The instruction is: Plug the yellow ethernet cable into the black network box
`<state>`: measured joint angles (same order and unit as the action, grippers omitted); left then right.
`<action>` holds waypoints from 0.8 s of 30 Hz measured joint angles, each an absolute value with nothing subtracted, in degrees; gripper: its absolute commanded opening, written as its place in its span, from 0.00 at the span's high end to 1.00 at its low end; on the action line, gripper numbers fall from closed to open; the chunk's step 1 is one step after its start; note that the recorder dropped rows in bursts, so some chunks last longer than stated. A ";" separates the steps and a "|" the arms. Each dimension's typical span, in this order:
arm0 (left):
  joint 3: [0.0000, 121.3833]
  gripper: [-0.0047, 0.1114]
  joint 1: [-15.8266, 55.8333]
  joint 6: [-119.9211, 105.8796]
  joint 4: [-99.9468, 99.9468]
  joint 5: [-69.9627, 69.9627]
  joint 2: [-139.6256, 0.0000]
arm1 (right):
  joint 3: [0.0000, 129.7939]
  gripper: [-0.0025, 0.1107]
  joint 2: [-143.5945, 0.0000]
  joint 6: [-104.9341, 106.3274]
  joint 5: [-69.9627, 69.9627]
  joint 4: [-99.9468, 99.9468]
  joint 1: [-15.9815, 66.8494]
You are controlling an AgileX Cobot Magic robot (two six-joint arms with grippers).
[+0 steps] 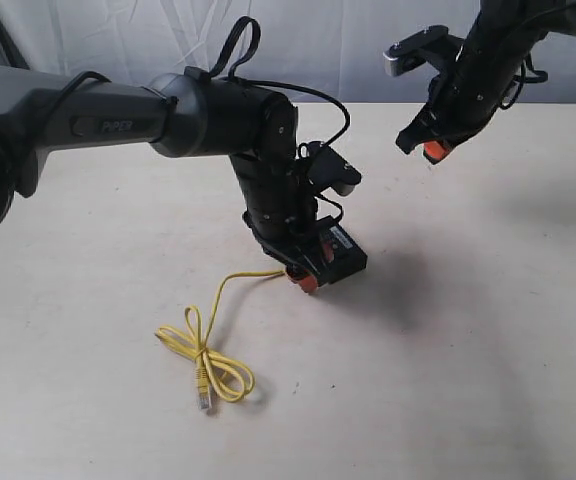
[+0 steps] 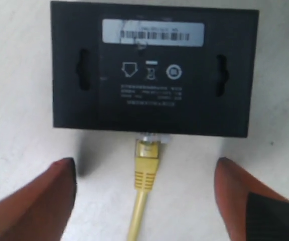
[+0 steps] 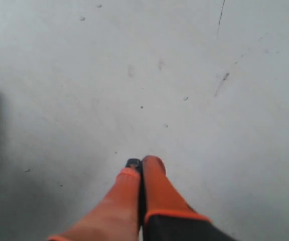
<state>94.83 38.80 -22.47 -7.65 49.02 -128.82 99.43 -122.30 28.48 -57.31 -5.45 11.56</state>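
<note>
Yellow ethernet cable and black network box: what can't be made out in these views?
- Plug seating: left wrist view, the tip of the yellow ethernet cable vanishes under the edge of the black network box; port hidden.
- Print on the label: left wrist view, blurred, unreadable.
- Plugged end: exterior view, covered by the left gripper.

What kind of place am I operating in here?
Probably a robot test bench, not a home or office: a plain pale tabletop, a creased white sheet hung behind it, and the yellow ethernet cable and black network box laid out.
</note>
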 measured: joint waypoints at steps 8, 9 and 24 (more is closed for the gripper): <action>95.29 0.32 38.80 -16.21 2.88 53.29 -121.25 | 99.43 0.99 -117.06 22.98 -60.74 -3.48 11.56; 95.29 0.32 38.80 -15.61 3.98 53.95 -120.23 | 99.43 0.99 -116.65 22.06 -61.39 -2.88 11.56; 81.57 0.96 27.05 -6.94 11.29 62.05 -99.89 | 88.21 0.99 -98.50 14.55 -66.20 0.00 11.56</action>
<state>81.57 27.05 -6.94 11.29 62.05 -99.89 88.21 -98.50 14.55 -66.20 0.00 11.56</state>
